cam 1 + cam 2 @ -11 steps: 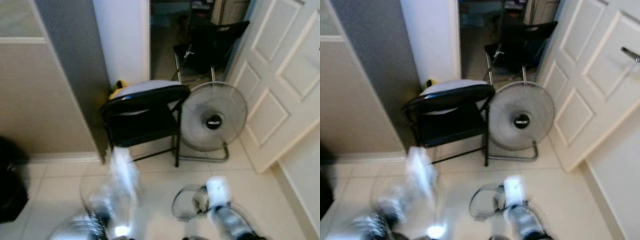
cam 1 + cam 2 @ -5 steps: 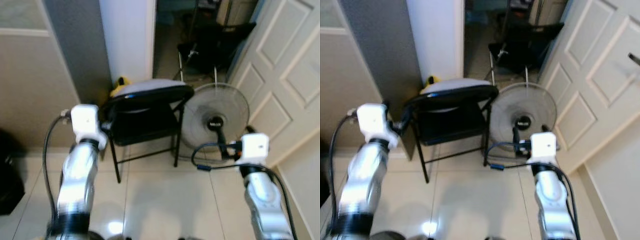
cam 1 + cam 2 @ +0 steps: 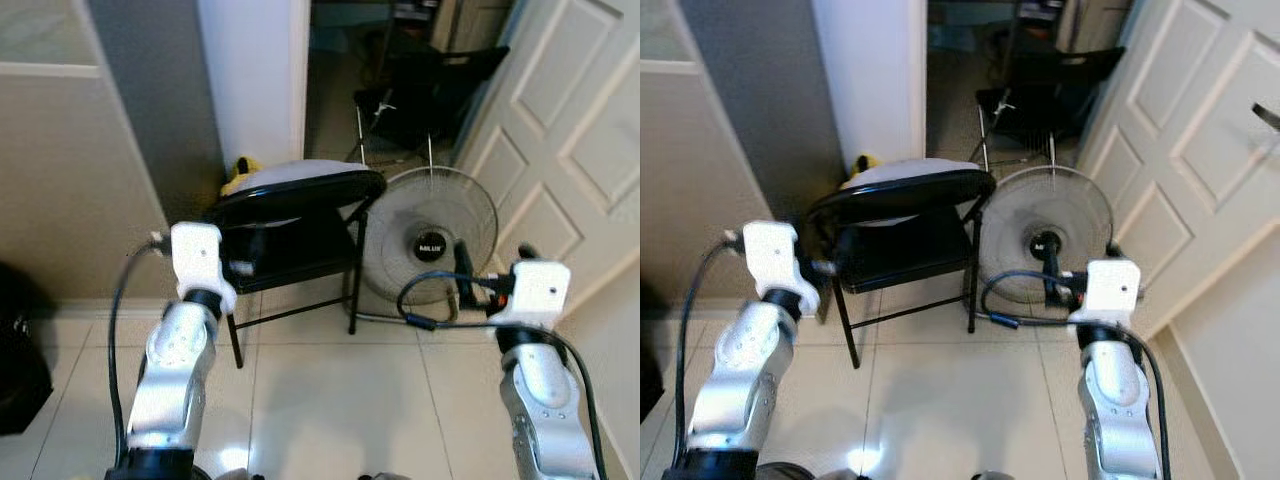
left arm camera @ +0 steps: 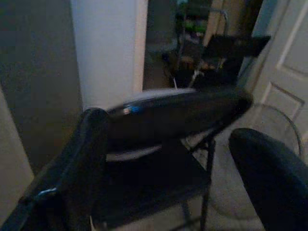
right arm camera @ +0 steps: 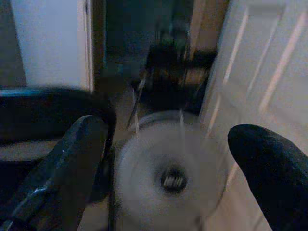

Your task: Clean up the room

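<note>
Left eye view | folding chair (image 3: 290,225): black, upright | fan (image 3: 430,235): round, grey

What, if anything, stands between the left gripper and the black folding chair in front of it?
Nothing visible does: the open left gripper points straight at the black folding chair, with only open air between them. The floor fan stands off to the chair's right.

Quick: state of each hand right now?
Left hand: open, holding nothing, facing the folding chair.
Right hand: open, holding nothing, facing the fan.
</note>
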Robot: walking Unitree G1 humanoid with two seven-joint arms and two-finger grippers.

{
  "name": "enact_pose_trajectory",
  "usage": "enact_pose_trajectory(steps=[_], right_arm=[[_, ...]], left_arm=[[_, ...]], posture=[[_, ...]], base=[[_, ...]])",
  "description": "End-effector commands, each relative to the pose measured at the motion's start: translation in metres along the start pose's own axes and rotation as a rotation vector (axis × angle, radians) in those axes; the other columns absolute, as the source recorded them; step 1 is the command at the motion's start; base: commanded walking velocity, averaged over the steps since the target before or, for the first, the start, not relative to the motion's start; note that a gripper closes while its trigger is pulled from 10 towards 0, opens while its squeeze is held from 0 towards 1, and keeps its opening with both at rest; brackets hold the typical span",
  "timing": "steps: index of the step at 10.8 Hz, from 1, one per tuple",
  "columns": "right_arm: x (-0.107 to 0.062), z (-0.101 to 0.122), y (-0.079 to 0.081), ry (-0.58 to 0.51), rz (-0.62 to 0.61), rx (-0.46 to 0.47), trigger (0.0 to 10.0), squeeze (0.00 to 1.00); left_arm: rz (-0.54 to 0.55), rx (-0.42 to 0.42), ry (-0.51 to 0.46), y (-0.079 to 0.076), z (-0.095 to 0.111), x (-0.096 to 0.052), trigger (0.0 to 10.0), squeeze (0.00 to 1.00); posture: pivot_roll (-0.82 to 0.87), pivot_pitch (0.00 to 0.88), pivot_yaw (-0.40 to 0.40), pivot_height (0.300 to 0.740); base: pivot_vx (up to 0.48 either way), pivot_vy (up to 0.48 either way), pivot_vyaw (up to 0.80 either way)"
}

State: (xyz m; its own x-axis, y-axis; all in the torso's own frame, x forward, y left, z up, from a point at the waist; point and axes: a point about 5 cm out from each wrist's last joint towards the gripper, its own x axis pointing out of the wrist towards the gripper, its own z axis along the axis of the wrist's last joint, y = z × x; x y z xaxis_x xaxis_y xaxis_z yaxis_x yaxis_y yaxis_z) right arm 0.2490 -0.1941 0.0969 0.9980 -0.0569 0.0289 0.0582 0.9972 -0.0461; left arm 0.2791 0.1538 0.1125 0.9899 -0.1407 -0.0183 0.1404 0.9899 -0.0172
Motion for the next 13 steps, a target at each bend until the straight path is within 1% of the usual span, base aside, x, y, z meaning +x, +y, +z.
enact_pose_trajectory(steps=[1,2,3,4,5,6,9,13], right_arm=[[0.003,0.001,0.003,0.022,0.019,0.025,10.0,1.00],[0.007,0.001,0.007,0.030,0.031,0.014,10.0,0.00],[0.017,0.000,0.011,0.039,0.042,0.011,10.0,0.00],[0.021,0.000,0.012,0.048,0.049,0.013,10.0,0.00],[0.023,0.001,0.011,0.056,0.056,0.010,10.0,0.00],[0.024,0.001,0.009,0.061,0.056,0.018,10.0,0.00],[0.034,0.002,0.016,0.054,0.088,0.031,10.0,0.00],[0.035,-0.001,0.022,0.067,0.110,0.044,10.0,0.00]], left_arm=[[-0.030,0.026,0.023,-0.004,-0.002,0.002,10.0,0.00],[-0.026,0.052,0.019,-0.004,0.000,0.005,10.0,0.00],[-0.015,0.047,0.020,-0.003,0.003,0.016,10.0,0.00],[-0.012,0.023,0.011,-0.004,0.005,0.020,10.0,0.00],[-0.007,0.010,0.023,-0.007,0.005,0.022,10.0,0.00],[-0.009,0.019,0.029,-0.010,0.003,0.024,10.0,0.00],[-0.008,0.017,0.024,-0.011,0.003,0.027,10.0,0.00],[-0.006,0.015,0.014,-0.010,0.006,0.028,10.0,0.00]], posture=[[-0.11,0.000,0.000,0.740],[-0.11,0.000,0.001,0.740],[-0.09,0.000,-0.008,0.740],[-0.09,0.000,-0.010,0.740],[-0.09,0.000,-0.013,0.740],[-0.09,0.000,-0.014,0.740],[-0.08,0.000,-0.020,0.740],[-0.08,0.000,-0.016,0.740]], base=[[0.000,0.000,0.00],[0.000,0.000,0.00],[0.000,0.000,0.00],[0.000,0.000,0.00],[-0.337,0.000,0.00],[-0.356,0.000,0.00],[-0.371,0.000,0.00],[-0.378,0.000,0.00]])
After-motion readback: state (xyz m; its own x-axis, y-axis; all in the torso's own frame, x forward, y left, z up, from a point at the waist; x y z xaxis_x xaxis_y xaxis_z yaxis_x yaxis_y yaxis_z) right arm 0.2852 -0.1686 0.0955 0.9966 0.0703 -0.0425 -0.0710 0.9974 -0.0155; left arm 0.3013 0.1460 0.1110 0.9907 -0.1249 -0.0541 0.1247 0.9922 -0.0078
